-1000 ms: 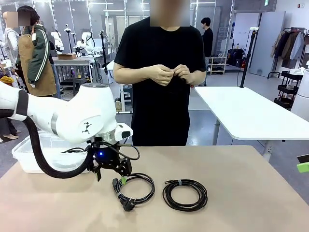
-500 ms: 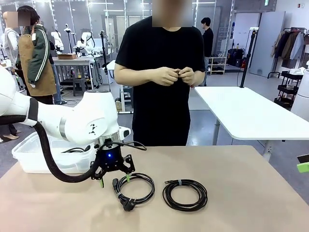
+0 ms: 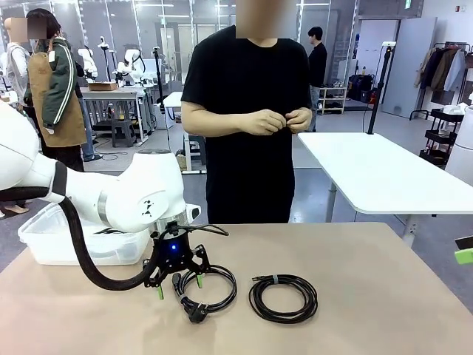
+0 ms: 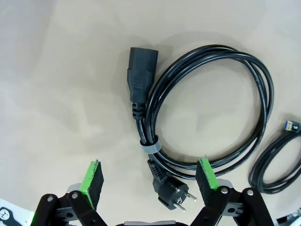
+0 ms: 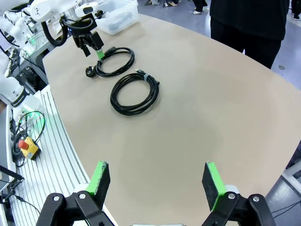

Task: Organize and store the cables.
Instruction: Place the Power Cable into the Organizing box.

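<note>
Here, the left pincer [image 3: 179, 287] hangs over a coiled power cable [image 3: 231, 288], jaws wide apart.
In the left wrist view the left pincer [image 4: 150, 174] holds nothing; its green pads [image 4: 94, 176] stand either side of the coil's banded stretch and round plug. The coiled power cable [image 4: 211, 52] lies flat on the tan surface [image 3: 384, 296]. A second coiled cable [image 3: 254, 299] lies just beside it, toward the robot's right, not touching. The right pincer [image 5: 156, 178], also spread and empty, hovers above the surface. A clear bin [image 3: 44, 237] sits far left.
</note>
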Controlling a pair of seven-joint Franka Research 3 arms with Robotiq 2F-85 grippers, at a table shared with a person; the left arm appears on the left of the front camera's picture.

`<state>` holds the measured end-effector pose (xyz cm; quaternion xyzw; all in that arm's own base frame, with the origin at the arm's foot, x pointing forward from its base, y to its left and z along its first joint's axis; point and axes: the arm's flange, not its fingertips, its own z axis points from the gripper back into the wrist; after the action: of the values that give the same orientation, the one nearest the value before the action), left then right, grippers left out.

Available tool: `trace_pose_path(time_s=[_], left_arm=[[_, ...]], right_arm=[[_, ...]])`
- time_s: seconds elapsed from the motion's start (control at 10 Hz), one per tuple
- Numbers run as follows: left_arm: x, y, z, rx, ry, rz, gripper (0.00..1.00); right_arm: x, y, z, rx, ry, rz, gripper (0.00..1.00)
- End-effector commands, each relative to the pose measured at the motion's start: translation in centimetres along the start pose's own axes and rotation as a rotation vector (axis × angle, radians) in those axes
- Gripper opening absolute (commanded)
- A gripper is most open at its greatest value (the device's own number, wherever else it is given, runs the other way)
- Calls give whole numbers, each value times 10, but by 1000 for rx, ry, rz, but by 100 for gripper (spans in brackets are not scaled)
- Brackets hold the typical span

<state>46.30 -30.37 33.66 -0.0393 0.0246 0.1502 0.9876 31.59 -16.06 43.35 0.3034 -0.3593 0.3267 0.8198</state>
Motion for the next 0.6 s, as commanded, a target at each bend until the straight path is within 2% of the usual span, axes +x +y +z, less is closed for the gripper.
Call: trace_pose_path(time_s=[0.0, 0.5], left_arm=[[-2, 0, -13, -22, -17, 68, 100], [-7, 8, -27, -37, -38, 97, 100]], right_arm=[[1, -2, 0, 0, -18, 11, 100], [1, -2, 0, 0, -18, 11, 100]])
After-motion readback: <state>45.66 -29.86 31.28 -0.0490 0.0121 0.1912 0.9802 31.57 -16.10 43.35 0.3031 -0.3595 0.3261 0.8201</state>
